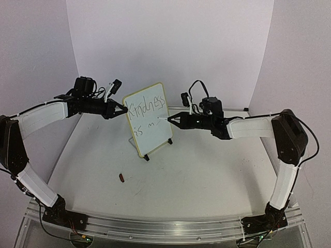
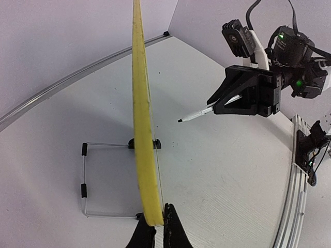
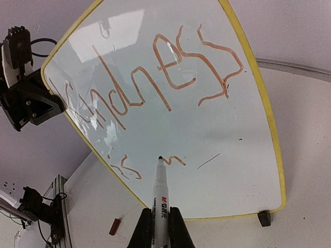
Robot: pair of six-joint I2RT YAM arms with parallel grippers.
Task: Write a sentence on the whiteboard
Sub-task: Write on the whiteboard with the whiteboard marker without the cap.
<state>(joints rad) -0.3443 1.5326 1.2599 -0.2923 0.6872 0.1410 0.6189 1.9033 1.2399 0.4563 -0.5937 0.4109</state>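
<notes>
The whiteboard stands tilted on its black feet mid-table, yellow frame edge-on in the left wrist view. The sentence reads "Kindness" on top, with "is m" below. My left gripper is shut on the board's left edge. My right gripper is shut on a white marker, jaws closed around its barrel. The marker tip sits at the left end of the "m"; I cannot tell whether it touches the board.
A small red-brown cap lies on the table in front of the board, also in the right wrist view. A wire stand props the board from behind. A metal rail runs along the near edge. White walls close in behind.
</notes>
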